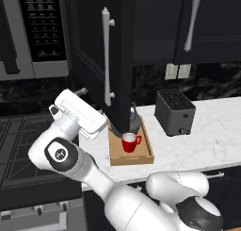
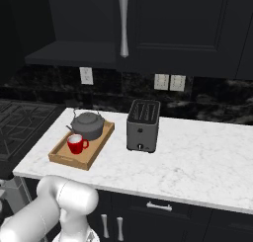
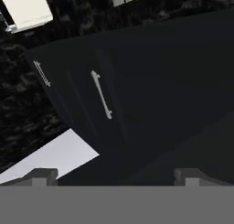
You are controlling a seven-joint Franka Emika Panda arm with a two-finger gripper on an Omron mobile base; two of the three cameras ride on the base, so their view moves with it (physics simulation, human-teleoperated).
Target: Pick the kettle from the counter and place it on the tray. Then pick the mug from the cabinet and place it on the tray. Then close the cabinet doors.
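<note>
Right base view: tray (image 2: 62, 158) holds kettle (image 2: 88, 126) and mug (image 2: 75, 144); pincer (image 3: 114, 175) gapes wide, empty.

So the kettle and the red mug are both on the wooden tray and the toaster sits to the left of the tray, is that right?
Not quite. The kettle and the red mug are both on the wooden tray, but the toaster stands to the right of the tray, not the left. The right base view shows this plainly, and the left base view agrees.
</note>
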